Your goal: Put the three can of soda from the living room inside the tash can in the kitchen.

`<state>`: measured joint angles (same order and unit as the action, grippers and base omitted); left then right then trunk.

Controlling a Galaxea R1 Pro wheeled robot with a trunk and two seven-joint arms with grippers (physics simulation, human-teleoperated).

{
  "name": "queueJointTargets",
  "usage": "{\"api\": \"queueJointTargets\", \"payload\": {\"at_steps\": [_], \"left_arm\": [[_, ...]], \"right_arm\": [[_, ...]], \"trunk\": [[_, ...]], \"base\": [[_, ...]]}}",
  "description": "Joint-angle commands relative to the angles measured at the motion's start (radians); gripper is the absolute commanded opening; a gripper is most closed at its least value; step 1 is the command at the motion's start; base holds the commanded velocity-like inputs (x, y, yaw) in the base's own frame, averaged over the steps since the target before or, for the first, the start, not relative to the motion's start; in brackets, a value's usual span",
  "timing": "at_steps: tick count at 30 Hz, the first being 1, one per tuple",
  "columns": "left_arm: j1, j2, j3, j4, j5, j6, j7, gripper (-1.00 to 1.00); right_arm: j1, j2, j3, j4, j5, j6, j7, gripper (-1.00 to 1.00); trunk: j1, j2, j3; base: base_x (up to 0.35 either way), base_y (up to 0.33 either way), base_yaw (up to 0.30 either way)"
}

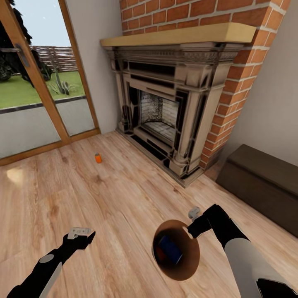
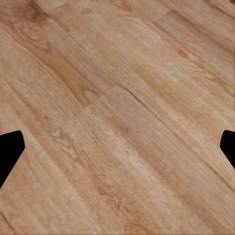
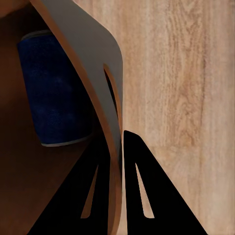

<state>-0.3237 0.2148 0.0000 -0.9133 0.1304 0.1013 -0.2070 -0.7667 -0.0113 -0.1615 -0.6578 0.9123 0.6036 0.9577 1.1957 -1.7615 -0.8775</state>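
R gripper (image 1: 193,225) is clamped on the rim of the tash can (image 1: 188,265), one finger inside the wall, one outside; a dark blue can (image 1: 170,249) lies inside w/ a bit of orange-red beside it, prob a second can. L gripper (image 1: 82,235) hangs empty over bare plank floor (image 2: 117,117), jaws wide. Remaining orange can (image 1: 98,158) stands upright, axis vertical, well ahead of L gripper, near the fireplace (image 1: 165,111). L arm is nearer, so likely the picker.
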Motion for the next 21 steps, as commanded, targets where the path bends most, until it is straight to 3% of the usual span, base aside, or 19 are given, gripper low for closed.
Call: {"api": "queueJointTargets", "payload": {"at_steps": [1,21], "left_arm": [[0.0,0.0,0.0,0.0,0.0,0.0,0.0,1.0],[0.0,0.0,0.0,0.001,-0.001,0.001,0.0,1.0]], "right_arm": [[0.0,0.0,-0.001,0.0,-0.013,0.01,0.007,-1.0],[0.0,0.001,0.0,0.0,-0.013,0.01,0.007,-1.0]], "trunk": [[0.0,0.0,0.0],[0.0,0.0,0.0]], "base": [[0.294,0.202,-0.001],[0.293,0.202,-0.003]]}}
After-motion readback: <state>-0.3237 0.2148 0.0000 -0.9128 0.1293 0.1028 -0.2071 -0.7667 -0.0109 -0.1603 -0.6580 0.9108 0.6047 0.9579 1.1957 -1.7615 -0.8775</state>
